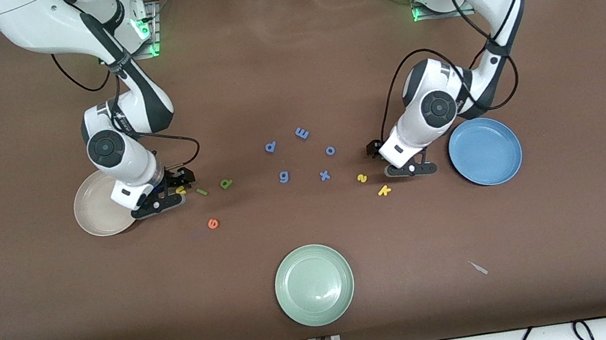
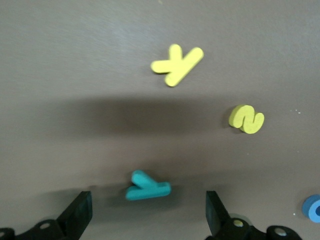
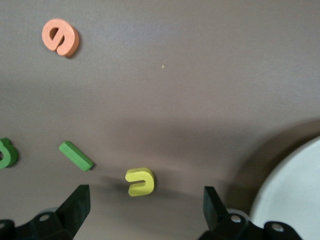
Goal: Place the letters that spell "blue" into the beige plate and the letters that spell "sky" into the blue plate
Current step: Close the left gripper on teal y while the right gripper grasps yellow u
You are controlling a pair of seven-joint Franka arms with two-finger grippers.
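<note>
both claws open: right claw (image 3: 142,212) over yellow u (image 3: 139,181)

In the front view the teal y was hidden under the left gripper (image 1: 409,168). The right arm covered one edge of the beige plate (image 1: 94,212). The right wrist view cut off the green b (image 3: 6,152) and the plate's rim.

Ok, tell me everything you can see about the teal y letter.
The teal y is a small, thick foam-looking letter lying flat on the brown table, touching nothing else. It sits between the open fingers of the left end effector, which is low over it. The yellow k and yellow s lie apart nearby.
</note>
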